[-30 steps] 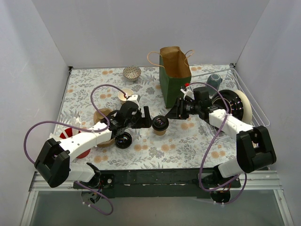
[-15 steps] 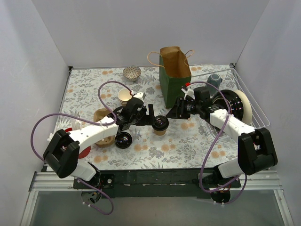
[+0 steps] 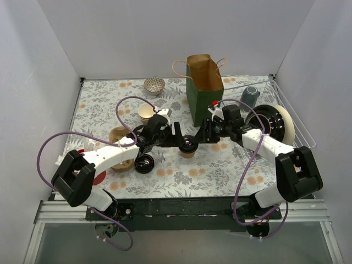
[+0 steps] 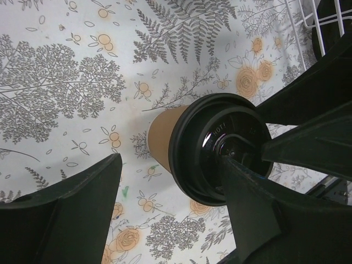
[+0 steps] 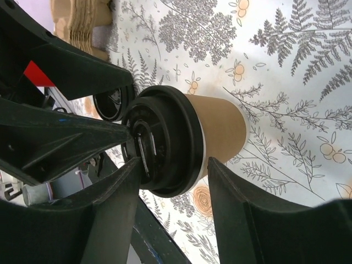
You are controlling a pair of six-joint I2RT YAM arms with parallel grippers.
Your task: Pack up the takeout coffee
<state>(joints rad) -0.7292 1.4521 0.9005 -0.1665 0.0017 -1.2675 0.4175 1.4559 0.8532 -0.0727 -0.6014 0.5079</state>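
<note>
Top external view shows the takeout coffee (image 3: 188,146) standing upright on the floral table (image 3: 220,165) just below the centre of the frame, with the green paper bag (image 3: 204,93) open-mouthed above and slightly right of it. The left gripper (image 3: 179,137) comes in from the left and the right gripper (image 3: 204,132) from the right, both crowded over the cup's black lid. In the left wrist view the left fingers (image 4: 71,214) are spread wide, one at the lower left well clear of the tan wall and the other lying across the lid at the lower right; whether it touches the lid I cannot tell. In the right wrist view the right gripper (image 5: 170,214) is also spread, its two dark fingers straddling the cup (image 5: 181,140) near the lid rim without clearly pressing it. The cup looks light and thin-walled (paper, likely to dent or buckle under a hard squeeze), and the plastic lid looks slick and may pop off if pulled by its edge. My judgement is that the firmest hold is on the tan wall just under the lid rim, where the rolled rim stiffens the paper, with gentle closing force and the cup kept upright in case it holds liquid.
</note>
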